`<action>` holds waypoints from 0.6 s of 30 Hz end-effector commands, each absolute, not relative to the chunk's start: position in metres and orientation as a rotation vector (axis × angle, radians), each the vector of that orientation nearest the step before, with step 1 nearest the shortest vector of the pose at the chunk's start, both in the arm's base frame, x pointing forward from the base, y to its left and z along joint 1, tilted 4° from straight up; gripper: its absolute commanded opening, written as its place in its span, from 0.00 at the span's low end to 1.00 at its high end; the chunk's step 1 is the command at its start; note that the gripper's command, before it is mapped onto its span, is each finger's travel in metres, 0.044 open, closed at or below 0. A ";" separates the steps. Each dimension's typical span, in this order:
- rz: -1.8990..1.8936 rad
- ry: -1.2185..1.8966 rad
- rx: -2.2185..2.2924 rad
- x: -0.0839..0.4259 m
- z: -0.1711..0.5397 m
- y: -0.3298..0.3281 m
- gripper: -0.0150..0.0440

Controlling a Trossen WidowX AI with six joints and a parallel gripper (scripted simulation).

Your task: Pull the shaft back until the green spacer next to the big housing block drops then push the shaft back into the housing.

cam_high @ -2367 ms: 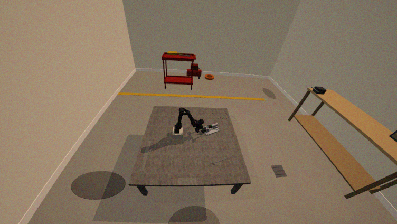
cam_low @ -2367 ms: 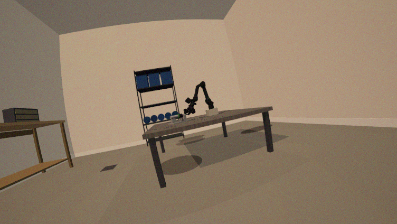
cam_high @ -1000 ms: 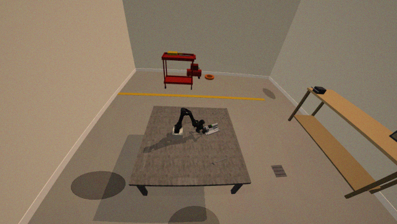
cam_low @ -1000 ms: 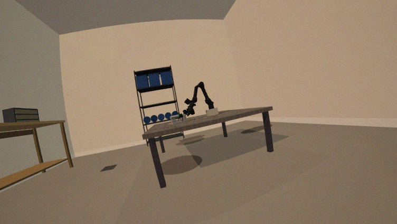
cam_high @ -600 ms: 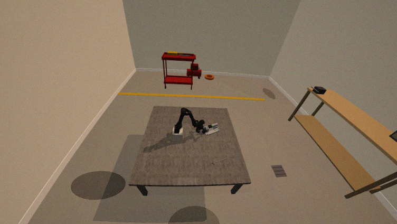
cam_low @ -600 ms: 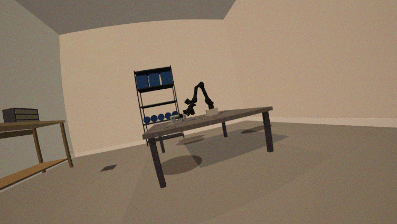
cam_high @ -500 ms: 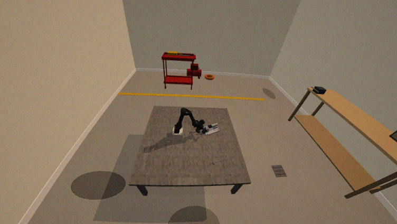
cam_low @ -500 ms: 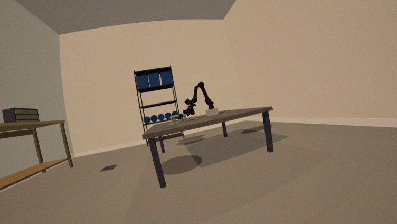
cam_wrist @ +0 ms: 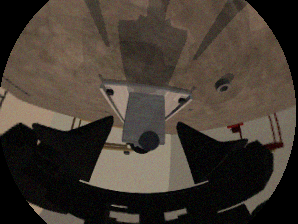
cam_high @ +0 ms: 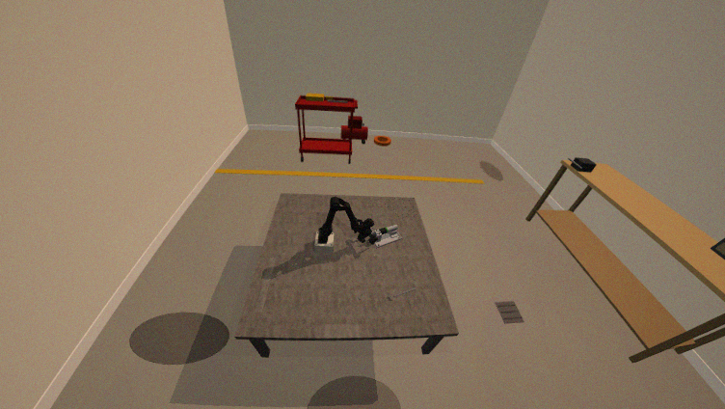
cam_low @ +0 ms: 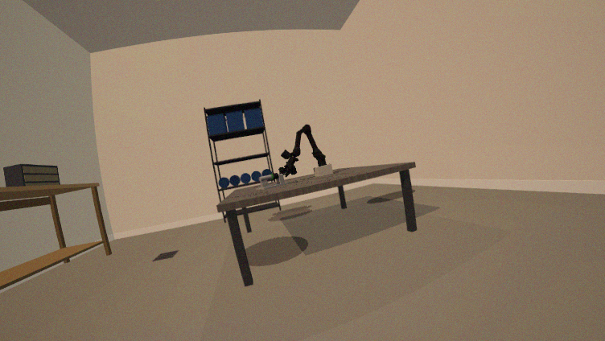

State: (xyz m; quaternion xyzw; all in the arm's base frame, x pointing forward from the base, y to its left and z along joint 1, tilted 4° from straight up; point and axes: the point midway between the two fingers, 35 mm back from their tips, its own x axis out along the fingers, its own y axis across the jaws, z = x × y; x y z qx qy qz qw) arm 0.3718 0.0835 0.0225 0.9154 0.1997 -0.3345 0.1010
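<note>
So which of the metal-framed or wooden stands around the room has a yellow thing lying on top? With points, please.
The red cart [cam_high: 325, 107] near the back wall: a yellow item [cam_high: 314, 96] lies on its top shelf, unlike the wooden shelf unit [cam_high: 644, 213].

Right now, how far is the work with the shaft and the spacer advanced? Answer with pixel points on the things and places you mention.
Nothing looks finished: the green spacer [cam_high: 387, 230] [cam_low: 272, 176] is up on the shaft assembly, not on the table [cam_high: 335, 305] [cam_low: 313, 186]. In hand is the approach: the open gripper [cam_wrist: 145, 121] straddles the dark shaft end [cam_wrist: 149, 140]. Left: grip, pull back, drop that spacer alone, push in, release.
</note>
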 end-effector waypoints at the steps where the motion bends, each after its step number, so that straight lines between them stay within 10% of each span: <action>1: -0.989 0.591 2.704 0.372 0.022 0.084 0.91; 13: -0.989 0.591 2.704 0.372 0.022 0.084 0.38; 18: -0.989 0.591 2.704 0.372 0.022 0.084 0.32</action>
